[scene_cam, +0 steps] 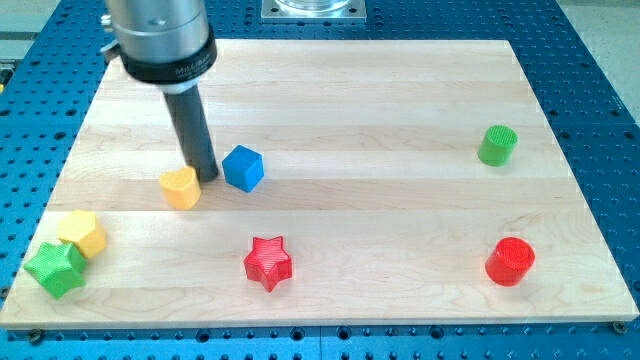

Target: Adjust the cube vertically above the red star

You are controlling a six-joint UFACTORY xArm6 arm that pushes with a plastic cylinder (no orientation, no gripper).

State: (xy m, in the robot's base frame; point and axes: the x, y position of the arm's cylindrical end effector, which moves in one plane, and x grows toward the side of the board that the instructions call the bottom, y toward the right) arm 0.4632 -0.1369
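A blue cube (243, 167) sits on the wooden board at the view's left of centre. A red star (268, 262) lies lower down, slightly to the cube's right. My tip (207, 176) is at the end of the dark rod, just left of the blue cube, about touching it, and right beside a yellow heart-like block (181, 187) on its other side.
A yellow hexagon block (83, 233) and a green star (55, 268) sit at the lower left corner. A green cylinder (497, 145) stands at the right, and a red cylinder (511, 261) at the lower right. The wooden board (400, 200) rests on a blue perforated table.
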